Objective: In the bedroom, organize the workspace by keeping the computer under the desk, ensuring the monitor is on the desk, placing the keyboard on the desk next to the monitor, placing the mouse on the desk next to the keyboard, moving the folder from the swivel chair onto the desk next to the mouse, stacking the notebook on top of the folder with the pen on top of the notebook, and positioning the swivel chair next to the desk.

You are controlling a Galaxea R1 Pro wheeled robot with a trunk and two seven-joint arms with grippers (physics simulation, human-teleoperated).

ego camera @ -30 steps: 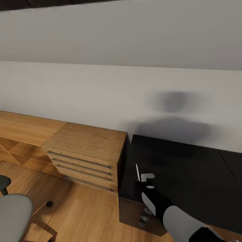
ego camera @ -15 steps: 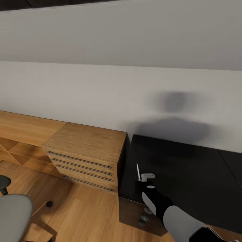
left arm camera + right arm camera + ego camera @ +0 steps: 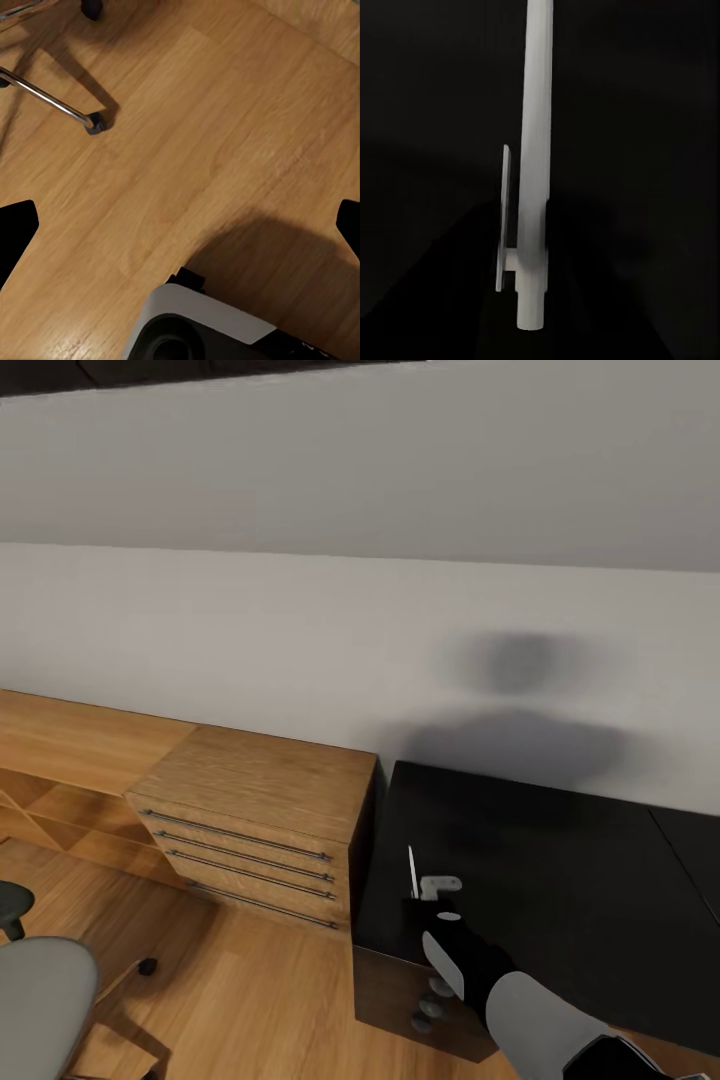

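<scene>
A slim white pen [image 3: 534,150] with its clip against black desk [image 3: 427,90].

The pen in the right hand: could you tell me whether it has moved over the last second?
Hardly: against the wood drawer unit and the desk edge, the pen in the right hand has crept only slightly right and down.

A pale grey wall [image 3: 300,630] runs across the far side, lit evenly, with a soft blurred shadow on its right part. Against it at the left stands a light wood drawer unit [image 3: 255,820] with four long metal handles, beside a lower wooden shelf unit [image 3: 60,770]. The near floor [image 3: 250,1000] is light wood planking.
</scene>
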